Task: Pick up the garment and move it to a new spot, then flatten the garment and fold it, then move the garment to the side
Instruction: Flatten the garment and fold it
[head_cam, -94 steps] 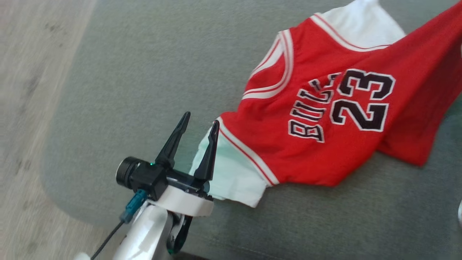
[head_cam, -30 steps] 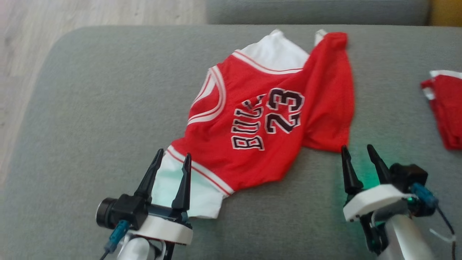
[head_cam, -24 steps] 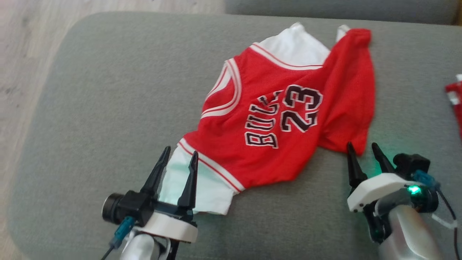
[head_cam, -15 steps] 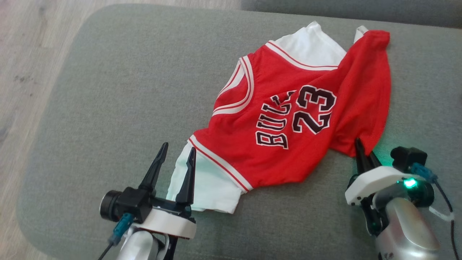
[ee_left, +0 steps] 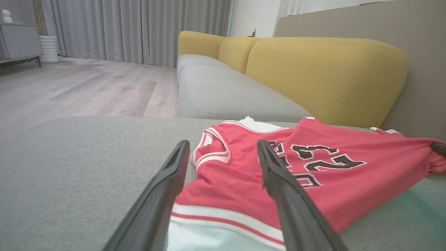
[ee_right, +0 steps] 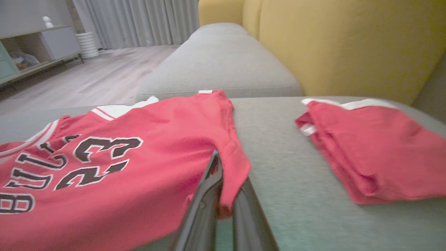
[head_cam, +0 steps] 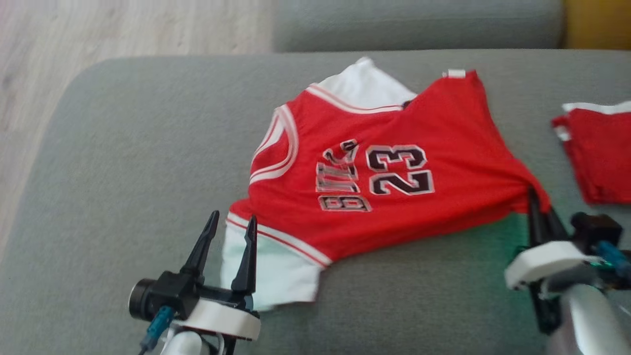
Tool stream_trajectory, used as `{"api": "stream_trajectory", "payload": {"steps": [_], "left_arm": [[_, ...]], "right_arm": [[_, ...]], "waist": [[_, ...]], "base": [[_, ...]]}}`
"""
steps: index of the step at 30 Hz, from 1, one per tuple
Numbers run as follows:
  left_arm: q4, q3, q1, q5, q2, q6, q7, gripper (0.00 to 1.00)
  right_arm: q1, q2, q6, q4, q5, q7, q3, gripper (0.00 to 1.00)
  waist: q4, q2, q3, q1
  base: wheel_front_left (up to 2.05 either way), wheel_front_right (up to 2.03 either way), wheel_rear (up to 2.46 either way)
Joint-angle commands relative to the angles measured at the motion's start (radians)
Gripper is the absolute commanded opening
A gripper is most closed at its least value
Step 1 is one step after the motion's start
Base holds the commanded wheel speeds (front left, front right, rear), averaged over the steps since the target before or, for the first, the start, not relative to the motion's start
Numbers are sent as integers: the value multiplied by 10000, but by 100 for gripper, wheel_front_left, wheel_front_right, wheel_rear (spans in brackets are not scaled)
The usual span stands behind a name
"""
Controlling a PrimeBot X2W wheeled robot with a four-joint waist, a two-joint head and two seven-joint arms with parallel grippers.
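The garment (head_cam: 384, 172) is a red jersey with white trim, numbered 23, lying on the grey sofa cushion (head_cam: 138, 148). A white sleeve (head_cam: 266, 271) sticks out at its near left end. My left gripper (head_cam: 233, 217) is open, its fingers straddling the edge of that white sleeve; in the left wrist view the garment (ee_left: 226, 184) lies between and beyond the left gripper (ee_left: 223, 143). My right gripper (head_cam: 537, 199) is shut on the garment's near right corner. The right wrist view shows the right gripper (ee_right: 226, 174) pinching a flap of the garment (ee_right: 104, 181).
A second red folded garment (head_cam: 596, 153) lies on the cushion to the right, also seen as red cloth (ee_right: 366, 146). A yellow backrest (ee_right: 341, 42) rises behind the sofa. The cushion's left edge drops to a wooden floor (head_cam: 98, 34).
My right gripper shut on the garment's near right corner and drew it rightward, spreading the folded-over red flap flatter. The left gripper stayed open by the white sleeve. The head camera shifted.
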Motion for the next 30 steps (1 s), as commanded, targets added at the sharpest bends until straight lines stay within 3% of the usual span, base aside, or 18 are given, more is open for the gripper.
{"api": "stream_trajectory", "payload": {"steps": [1, 5, 7, 11, 16, 19, 24, 30], "left_arm": [[-407, 383, -185, -46, 31, 76, -95, 100], [-423, 312, -101, -112, 31, 145, -95, 100], [-415, 273, -89, -136, 31, 161, -95, 100], [-410, 267, -96, -152, 31, 169, -95, 100], [-394, 300, -130, -108, 31, 148, -95, 100], [-416, 351, -176, -27, 31, 121, -95, 100], [-420, 459, -535, 271, 54, -51, -95, 100], [-349, 425, -2425, 731, 675, -439, -95, 100]], "right_arm": [[76, -43, -9, -850, -378, 234, -150, 0], [668, -43, -9, -2081, -1010, 942, -768, 0], [878, -43, -9, -2649, -1301, 1204, -801, 100], [1017, -43, -9, -3691, -1844, 1040, -563, 100], [1123, -43, -9, -4414, -1507, 139, 314, 100], [1444, -43, -9, -4496, -1214, -175, 1101, 100], [1629, -43, -9, -4285, -711, -353, 1565, 100], [1253, -43, -9, -4286, -69, -577, 1576, 100]], "waist": [[-418, -1, -366, 1], [-555, -1, -540, 1], [-560, -1, -585, 1], [-532, -1, -629, 1], [-518, -1, -613, 1], [-582, -1, -514, 1], [-888, -1, -134, 1], [-1403, -1, 888, 1]], "base": [[0, 0, 0], [0, 0, 0], [0, 0, 0], [0, 0, 0], [0, 0, 0], [0, 0, 0], [0, 0, 0], [0, 0, 0]]}}
